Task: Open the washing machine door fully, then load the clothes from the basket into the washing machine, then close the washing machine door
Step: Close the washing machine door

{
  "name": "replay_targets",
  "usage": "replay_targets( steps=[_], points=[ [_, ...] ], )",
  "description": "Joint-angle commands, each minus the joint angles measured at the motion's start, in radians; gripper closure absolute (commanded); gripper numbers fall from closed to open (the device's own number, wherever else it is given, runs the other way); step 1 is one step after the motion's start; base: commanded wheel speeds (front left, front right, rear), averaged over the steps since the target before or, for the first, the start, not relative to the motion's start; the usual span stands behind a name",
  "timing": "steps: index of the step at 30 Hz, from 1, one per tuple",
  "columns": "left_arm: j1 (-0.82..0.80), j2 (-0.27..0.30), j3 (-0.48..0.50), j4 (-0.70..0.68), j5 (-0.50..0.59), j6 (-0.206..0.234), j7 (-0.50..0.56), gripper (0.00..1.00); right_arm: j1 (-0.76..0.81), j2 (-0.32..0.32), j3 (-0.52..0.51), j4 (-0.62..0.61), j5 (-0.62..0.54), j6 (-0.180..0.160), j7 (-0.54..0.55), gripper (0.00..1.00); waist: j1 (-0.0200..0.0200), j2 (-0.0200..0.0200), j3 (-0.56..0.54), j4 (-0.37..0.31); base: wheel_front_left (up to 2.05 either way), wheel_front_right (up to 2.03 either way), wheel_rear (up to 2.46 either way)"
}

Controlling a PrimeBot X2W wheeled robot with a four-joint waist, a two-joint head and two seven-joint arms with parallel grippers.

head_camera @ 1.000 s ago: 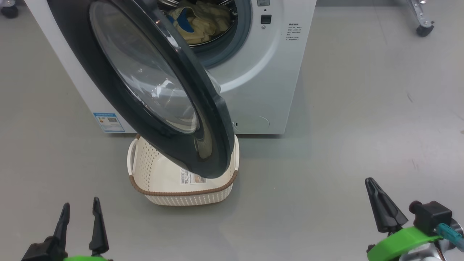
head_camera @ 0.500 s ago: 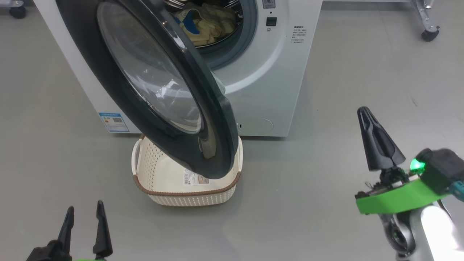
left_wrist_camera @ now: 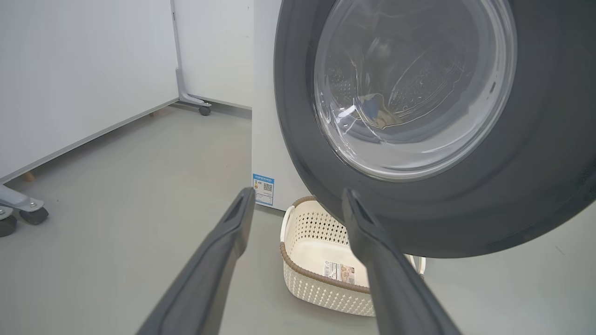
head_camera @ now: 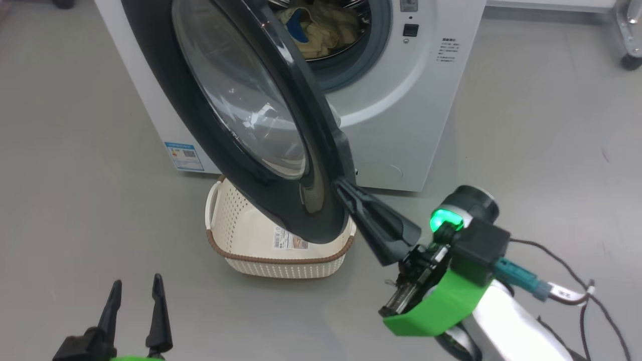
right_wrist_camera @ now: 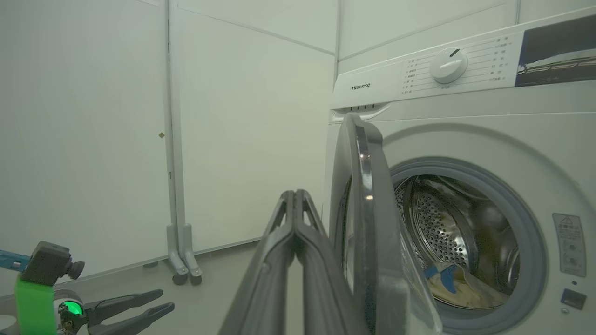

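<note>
The washing machine point(head_camera: 401, 115) stands with its door point(head_camera: 241, 100) swung out to about half open, over the basket point(head_camera: 281, 259). The basket holds nothing but a label sticker on its floor. The cream clothes point(head_camera: 326, 27) with a blue patch lie inside the drum, also seen in the right wrist view point(right_wrist_camera: 461, 286). My right gripper point(head_camera: 346, 190) is shut and empty, its tip against the door's free outer edge point(right_wrist_camera: 363, 186), on the side away from the drum. My left gripper point(head_camera: 135, 306) hangs open low at the left, short of the basket point(left_wrist_camera: 316, 288).
Grey floor surrounds the machine. White wall panels on castor feet point(left_wrist_camera: 200, 109) stand to the machine's left, and another castor point(head_camera: 629, 60) is at the far right. A cable point(head_camera: 572, 296) trails from my right wrist.
My shut right gripper has swung up and to the left from the lower right, reaching the door's edge. The head camera has shifted, and the left gripper has stayed put.
</note>
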Motion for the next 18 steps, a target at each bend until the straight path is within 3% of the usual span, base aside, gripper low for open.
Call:
replay_targets(
  steps=[1, 8, 18],
  points=[
    [-0.048, 0.005, 0.028, -0.040, -0.003, 0.005, -0.014, 0.00, -0.027, 0.011, 0.015, -0.019, 0.010, -0.003, -0.005, 1.00, 0.0000, 0.0000, 0.012, 0.014, 0.00, 0.00, 0.00],
    [-0.078, 0.005, -0.018, -0.057, -0.019, 0.014, -0.014, 0.00, -0.010, 0.029, 0.092, 0.130, 0.046, -0.003, -0.005, 1.00, 0.0000, 0.0000, 0.054, 0.061, 0.00, 0.00, 0.00],
    [-0.101, 0.005, -0.040, -0.071, -0.019, 0.021, -0.014, 0.00, -0.037, 0.039, 0.033, 0.236, 0.062, -0.003, -0.005, 1.00, 0.0000, 0.0000, 0.128, 0.103, 0.00, 0.00, 0.00]
  ],
)
